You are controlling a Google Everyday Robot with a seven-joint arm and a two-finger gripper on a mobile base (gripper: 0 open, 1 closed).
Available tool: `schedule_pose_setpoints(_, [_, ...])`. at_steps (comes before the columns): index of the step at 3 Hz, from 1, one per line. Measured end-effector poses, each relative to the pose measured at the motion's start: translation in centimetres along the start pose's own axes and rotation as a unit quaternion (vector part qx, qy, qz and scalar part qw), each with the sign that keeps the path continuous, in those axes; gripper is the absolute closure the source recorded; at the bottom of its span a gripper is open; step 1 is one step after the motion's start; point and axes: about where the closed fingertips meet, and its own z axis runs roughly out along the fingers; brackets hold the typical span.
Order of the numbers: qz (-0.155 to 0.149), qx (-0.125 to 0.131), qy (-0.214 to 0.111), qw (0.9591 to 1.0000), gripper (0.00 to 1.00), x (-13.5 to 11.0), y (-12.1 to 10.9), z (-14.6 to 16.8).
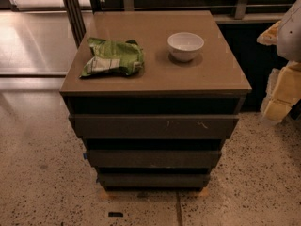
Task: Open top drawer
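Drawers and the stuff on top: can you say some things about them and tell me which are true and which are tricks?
1. A white bowl sits on the cabinet. True.
2. The green bag lies right of the bowl. False: it lies to the left.
3. The top drawer has pale scratches. True.
4. The tool is touching the top drawer. False: it is off at the right edge, apart from the drawer.
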Motion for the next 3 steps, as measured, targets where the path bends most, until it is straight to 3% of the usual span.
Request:
schedule_pose_setpoints(1, [0.0, 0.0, 0.0, 1.0, 0.0, 0.0, 0.0, 0.0])
schedule_pose_setpoints(2, [0.005, 0.016, -0.002, 0.9999, 0.0, 0.0, 0.0, -0.2])
schedule_pose_setpoints(3, [0.034, 0.029, -0.029, 0.9986, 0.0, 0.6, 2.0, 0.4])
